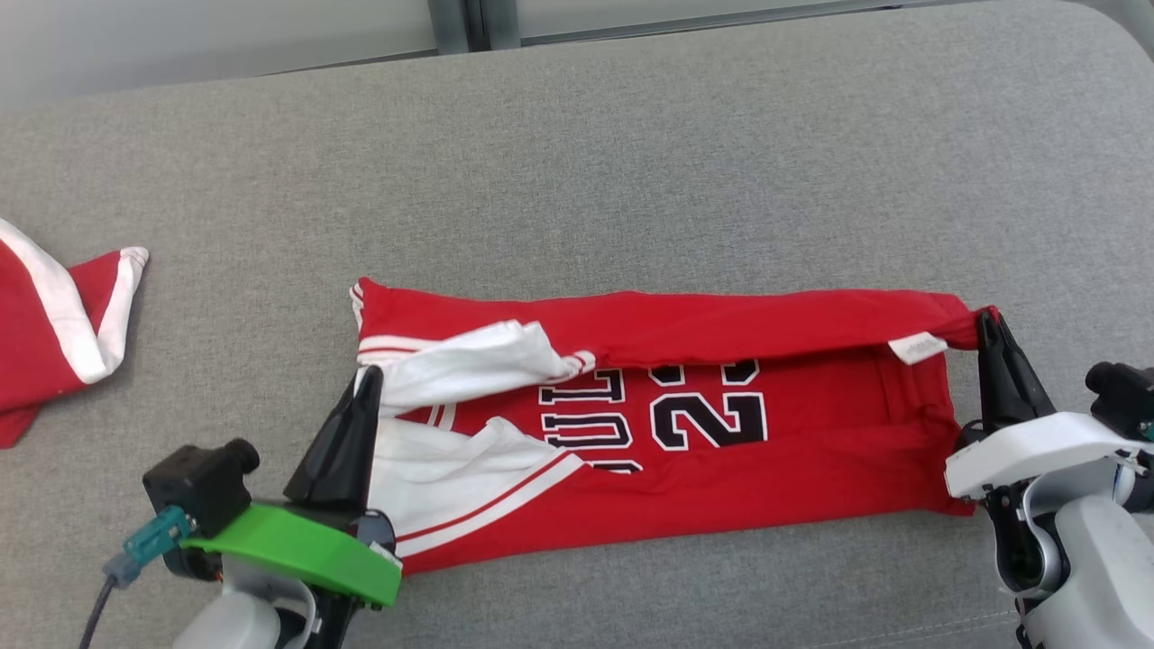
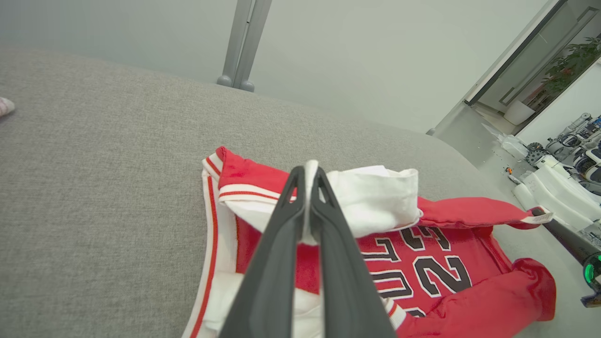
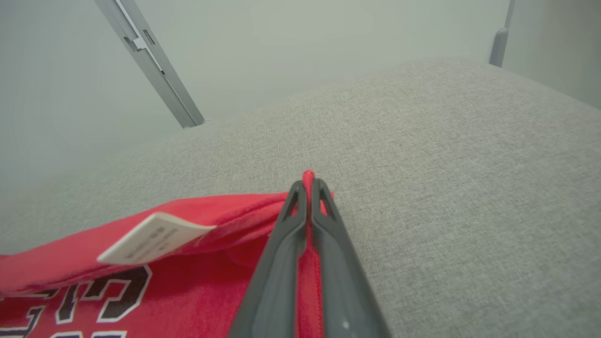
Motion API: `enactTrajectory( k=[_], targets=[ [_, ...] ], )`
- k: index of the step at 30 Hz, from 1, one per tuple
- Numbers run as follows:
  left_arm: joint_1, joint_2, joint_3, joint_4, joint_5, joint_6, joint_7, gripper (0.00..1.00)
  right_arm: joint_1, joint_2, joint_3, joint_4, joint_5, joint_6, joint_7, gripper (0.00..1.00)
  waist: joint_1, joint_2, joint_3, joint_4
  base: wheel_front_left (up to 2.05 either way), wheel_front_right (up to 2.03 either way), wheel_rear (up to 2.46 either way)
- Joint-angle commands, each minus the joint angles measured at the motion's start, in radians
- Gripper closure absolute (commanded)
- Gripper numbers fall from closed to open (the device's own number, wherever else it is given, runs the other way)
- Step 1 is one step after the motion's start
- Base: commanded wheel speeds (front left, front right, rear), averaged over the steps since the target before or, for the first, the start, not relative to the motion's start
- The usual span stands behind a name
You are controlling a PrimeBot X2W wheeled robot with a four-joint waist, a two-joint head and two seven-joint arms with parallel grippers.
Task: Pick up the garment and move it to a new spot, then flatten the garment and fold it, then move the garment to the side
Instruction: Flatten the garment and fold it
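Note:
The garment point(image 1: 721, 451) is a red jersey with white sleeves and black-and-white lettering, lying lengthwise across the grey cushion, its far edge folded toward me. My left gripper point(image 1: 368, 374) is shut on the white sleeve fabric at the jersey's left end; in the left wrist view the white cloth point(image 2: 371, 197) is pinched between the dark fingers point(image 2: 286, 220). My right gripper point(image 1: 989, 317) is shut on the red corner at the right end, beside a white label point(image 1: 918, 348). In the right wrist view red fabric point(image 3: 225, 216) pokes out past the fingertips point(image 3: 307, 185).
Another red and white cloth point(image 1: 54, 333) lies at the left edge of the cushion point(image 1: 631, 162). The cushion's far edge meets a pale wall with a metal post point(image 1: 460, 22). Open grey surface lies beyond the jersey and to its right.

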Motion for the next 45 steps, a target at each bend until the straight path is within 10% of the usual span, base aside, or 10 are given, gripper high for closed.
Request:
enactTrajectory(
  k=[1, 3, 4, 5, 6, 16, 40, 41, 42, 45],
  targets=[
    [0.037, -0.011, 0.015, -0.005, 0.011, -0.002, -0.003, 1.00, 0.023, 0.003, -0.008, -0.009, 0.007, -0.001, -0.003, 1.00, 0.0001, 0.0000, -0.005, -0.001, 0.00, 0.00, 0.00],
    [0.076, -0.022, 0.030, 0.000, 0.017, -0.007, -0.003, 1.00, 0.048, 0.010, -0.011, -0.014, 0.014, -0.001, -0.003, 1.00, 0.0001, 0.0000, -0.011, 0.000, 0.00, 0.00, 0.00],
    [0.090, -0.033, 0.040, 0.002, 0.018, -0.012, -0.003, 1.00, 0.058, 0.011, -0.015, -0.021, 0.014, -0.001, -0.003, 0.59, 0.0001, 0.0000, -0.014, 0.002, 0.00, 0.00, 0.00],
    [0.099, -0.037, 0.046, 0.002, 0.024, -0.015, -0.003, 0.17, 0.065, 0.012, -0.020, -0.026, 0.019, -0.001, -0.003, 0.05, 0.0001, 0.0000, -0.016, 0.003, 0.00, 0.00, 0.00],
    [0.108, -0.042, 0.052, 0.007, 0.033, -0.019, -0.003, 0.00, 0.076, 0.016, -0.026, -0.030, 0.026, -0.002, -0.003, 0.00, 0.0001, 0.0000, -0.019, 0.006, 0.00, 0.00, 0.00],
    [0.120, -0.106, 0.182, 0.032, 0.182, -0.048, -0.003, 0.00, 0.112, 0.007, -0.032, -0.060, 0.049, -0.001, -0.003, 0.00, 0.0001, 0.0000, -0.039, 0.006, 0.00, 0.00, 0.00],
    [0.175, -0.361, 0.649, 0.098, 0.731, -0.209, -0.003, 0.00, 0.019, 0.035, 0.103, 0.294, 0.142, -0.001, 0.015, 0.00, 0.0001, 0.0000, -0.035, 0.045, 0.00, 0.00, 0.00],
    [0.176, -0.367, 0.660, 0.102, 0.735, -0.215, -0.003, 0.00, 0.021, 0.037, 0.116, 0.297, 0.148, -0.001, 0.013, 0.29, 0.0001, 0.0000, -0.036, 0.044, 0.00, 0.00, 0.00],
    [0.177, -0.372, 0.667, 0.106, 0.737, -0.218, -0.003, 0.00, 0.022, 0.038, 0.129, 0.294, 0.152, -0.001, 0.012, 0.93, 0.0001, 0.0000, -0.036, 0.044, 0.00, 0.00, 0.00],
    [0.179, -0.384, 0.689, 0.116, 0.753, -0.228, -0.003, 0.00, 0.031, 0.037, 0.162, 0.286, 0.175, -0.001, 0.008, 1.00, 0.0001, 0.0000, -0.040, 0.042, 0.00, 0.00, 0.00]
  ],
)
